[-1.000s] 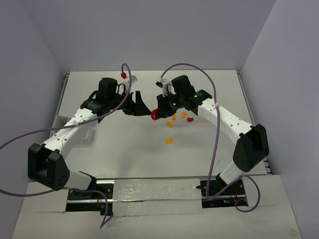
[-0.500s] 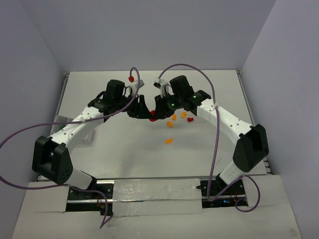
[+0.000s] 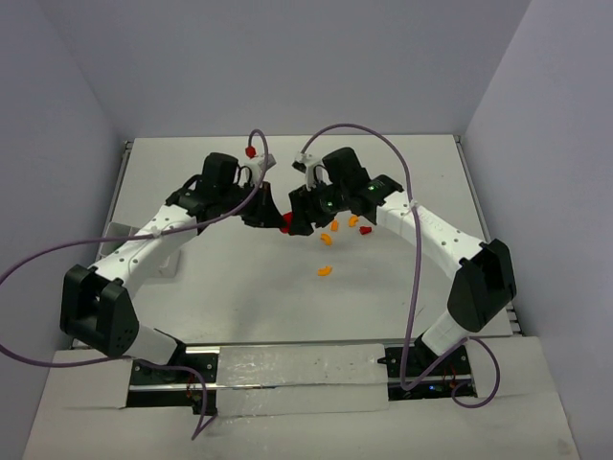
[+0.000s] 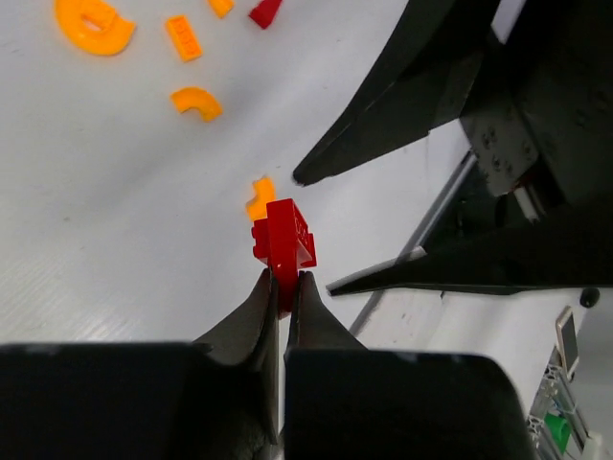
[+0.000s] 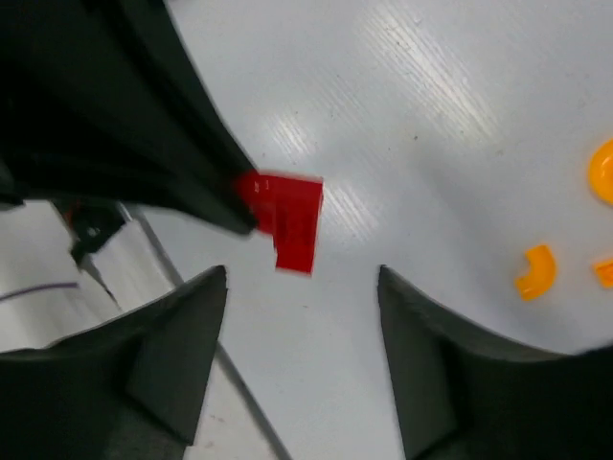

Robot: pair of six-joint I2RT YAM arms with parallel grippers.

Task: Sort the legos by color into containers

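Observation:
My left gripper [image 4: 284, 280] is shut on a small red lego block [image 4: 285, 244] that sticks out past its tips, well above the table. In the top view this red block [image 3: 285, 226] hangs between the left gripper [image 3: 276, 221] and the right gripper [image 3: 296, 221], which meet tip to tip. My right gripper [image 5: 302, 287] is open; the red block [image 5: 290, 228] sits just beyond its spread fingers [image 5: 182, 331] and touches neither. Several orange legos [image 3: 334, 226] lie to the right. A white container [image 3: 169, 264] shows partly under the left forearm.
One orange curved piece [image 3: 324, 270] lies alone nearer the arm bases. In the left wrist view, orange pieces [image 4: 196, 101] and a red piece [image 4: 265, 11] lie ahead, and the right gripper's black fingers [image 4: 383, 105] are close on the right. Grey walls enclose the table.
The left gripper has shut on the red block. The right gripper, which held that block, has opened and let go.

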